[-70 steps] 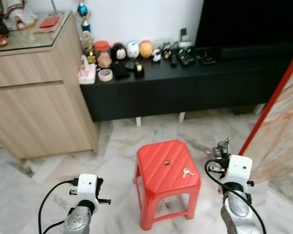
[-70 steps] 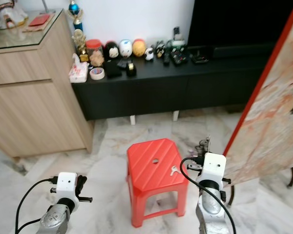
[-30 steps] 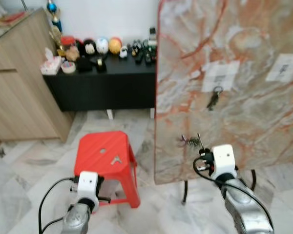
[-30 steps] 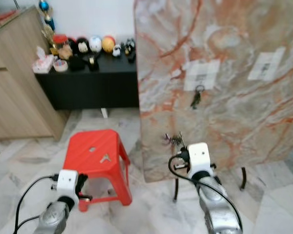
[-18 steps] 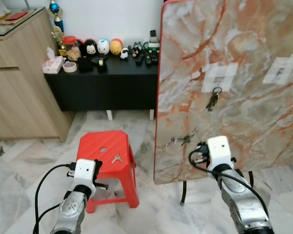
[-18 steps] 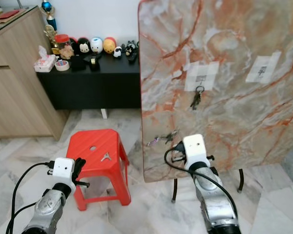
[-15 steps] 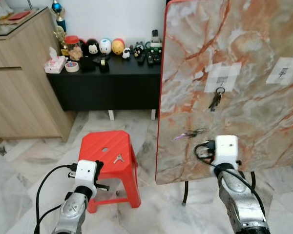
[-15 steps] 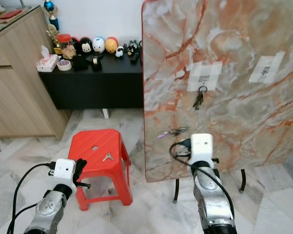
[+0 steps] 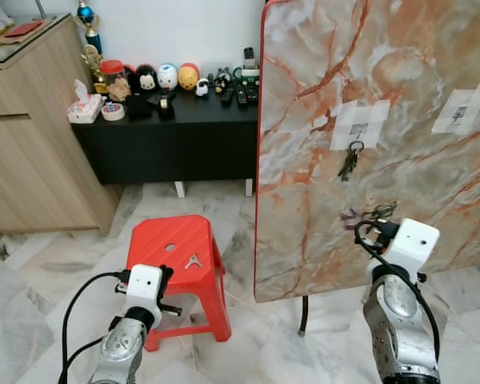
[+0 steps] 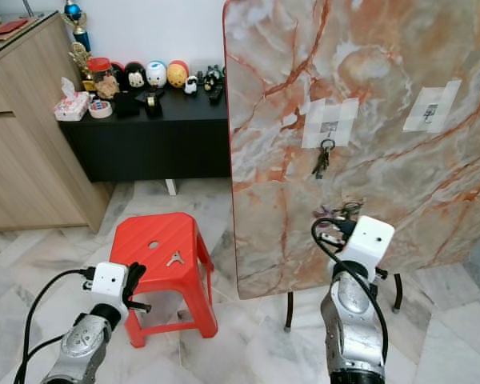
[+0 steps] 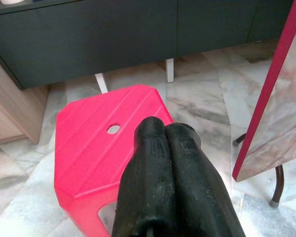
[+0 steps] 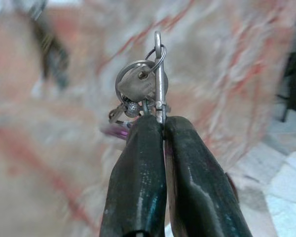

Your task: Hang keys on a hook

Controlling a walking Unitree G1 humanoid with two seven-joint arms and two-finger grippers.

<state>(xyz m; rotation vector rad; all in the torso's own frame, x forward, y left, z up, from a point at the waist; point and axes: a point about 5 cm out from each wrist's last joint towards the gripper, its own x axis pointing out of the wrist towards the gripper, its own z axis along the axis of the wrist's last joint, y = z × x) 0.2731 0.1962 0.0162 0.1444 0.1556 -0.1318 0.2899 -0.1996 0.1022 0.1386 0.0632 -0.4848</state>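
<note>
The left end effector (image 11: 165, 136) hangs low with its fingers pressed together on nothing, just over the near side of the red stool (image 9: 176, 256), where a loose key (image 9: 193, 260) lies beyond it. The right end effector (image 12: 160, 121) is clamped on a bunch of keys (image 12: 140, 91), held up before the marble board (image 9: 400, 104). Above and just left of it, another key set (image 9: 350, 162) hangs from a hook (image 9: 356, 142) on a taped patch. Farther left stands a black worktop (image 9: 184, 112) of trinkets.
</note>
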